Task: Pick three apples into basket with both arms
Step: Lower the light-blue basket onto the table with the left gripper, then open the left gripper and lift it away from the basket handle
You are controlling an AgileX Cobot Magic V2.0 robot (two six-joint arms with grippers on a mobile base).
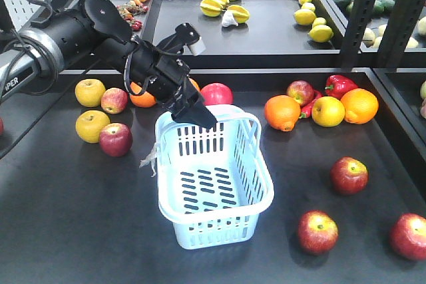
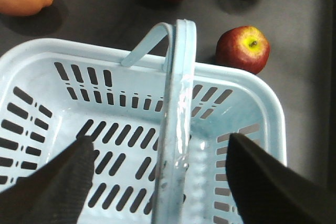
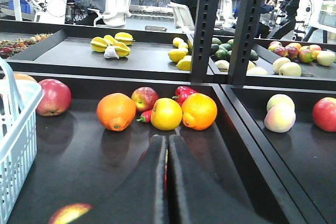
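Empty basket [image 1: 263, 184] under the left gripper [image 1: 200, 116]
Its jaws stand apart, holding nothing; the nearest apple [image 2: 243, 49] lies on the bench [image 1: 80, 217] just beyond the basket's rim. The right gripper [image 3: 167, 150] is pressed together.

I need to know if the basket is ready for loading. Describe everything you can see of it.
The basket is pale blue plastic, rectangular, with slotted walls and floor and a hoop handle arcing over its opening. It stands upright on the dark table, with nothing seen inside. A frayed whitish tag hangs from one rim. The left gripper hovers above it, fingers open, apparently touching nothing.
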